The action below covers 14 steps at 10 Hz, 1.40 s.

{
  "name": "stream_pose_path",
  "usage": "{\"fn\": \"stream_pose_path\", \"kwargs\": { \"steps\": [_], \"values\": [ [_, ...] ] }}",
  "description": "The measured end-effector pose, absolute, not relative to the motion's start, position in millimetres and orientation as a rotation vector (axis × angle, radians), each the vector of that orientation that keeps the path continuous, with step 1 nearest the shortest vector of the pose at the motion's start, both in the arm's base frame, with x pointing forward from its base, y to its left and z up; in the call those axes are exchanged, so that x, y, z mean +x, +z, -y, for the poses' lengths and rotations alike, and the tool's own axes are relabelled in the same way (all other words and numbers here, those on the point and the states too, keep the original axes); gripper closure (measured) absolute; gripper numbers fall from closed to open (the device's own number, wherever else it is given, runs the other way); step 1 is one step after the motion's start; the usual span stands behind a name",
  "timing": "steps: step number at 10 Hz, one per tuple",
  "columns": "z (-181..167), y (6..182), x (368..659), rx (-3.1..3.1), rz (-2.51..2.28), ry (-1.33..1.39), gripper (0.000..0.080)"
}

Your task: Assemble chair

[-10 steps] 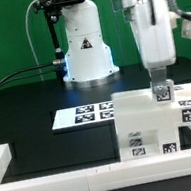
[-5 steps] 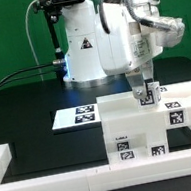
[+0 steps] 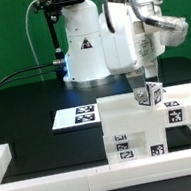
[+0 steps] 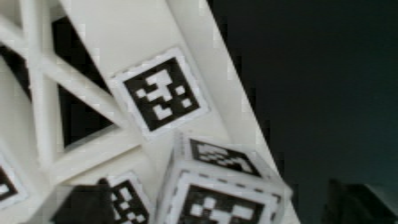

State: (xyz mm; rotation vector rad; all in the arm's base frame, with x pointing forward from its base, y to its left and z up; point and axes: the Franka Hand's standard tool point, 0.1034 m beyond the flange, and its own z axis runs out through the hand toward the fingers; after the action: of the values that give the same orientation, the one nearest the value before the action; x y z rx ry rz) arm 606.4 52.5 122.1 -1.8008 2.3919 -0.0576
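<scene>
- One change stands out against half a second ago: the gripper (image 3: 144, 83) has let go. Its jaws were closed down on the small cube (image 3: 150, 96); now they stand apart.
- Wrist view backs this up: the dark fingers (image 4: 86, 205) sit to either side of the tagged cube with a gap at each side, so nothing is gripped. The view is close and blurred, so light contact on one side cannot be ruled out.
- Cube position: on the upper step of the chair (image 3: 140, 126), directly under the gripper. It looks slightly tilted, with two tagged faces showing, not sitting square.
- Chair position: a white stepped block at the exterior view's right, on the black table (image 3: 26, 116), just behind the border rail (image 3: 58, 181) and beside the marker board (image 3: 82, 114). It has not shifted in the last half second.
- Judgement: the cube has been placed but not confirmed seated. If the tilt is real, it needs a push down or a re-grip before the next part goes on.
</scene>
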Motion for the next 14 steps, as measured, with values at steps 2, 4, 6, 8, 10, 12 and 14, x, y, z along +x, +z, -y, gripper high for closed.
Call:
{"fn": "stream_pose_path", "kwargs": {
  "steps": [2, 4, 6, 8, 10, 12, 14],
  "values": [
    [-53.5, 124.8, 605.4, -2.135, -2.128, -0.007, 0.0154],
    [-52.6, 123.7, 603.9, -2.268, -1.992, -0.009, 0.015],
    [-50.1, 123.0, 602.5, -2.481, -1.751, -0.018, 0.015],
    [-41.1, 120.9, 607.2, -2.836, -1.286, -0.004, 0.015],
    [-35.4, 117.5, 610.2, -2.948, -1.071, -0.012, 0.015],
    [-35.3, 117.4, 610.1, -2.947, -1.076, -0.011, 0.0239],
    [-35.5, 117.4, 610.2, -2.904, -1.181, -0.011, 0.0374]
  ]
}}
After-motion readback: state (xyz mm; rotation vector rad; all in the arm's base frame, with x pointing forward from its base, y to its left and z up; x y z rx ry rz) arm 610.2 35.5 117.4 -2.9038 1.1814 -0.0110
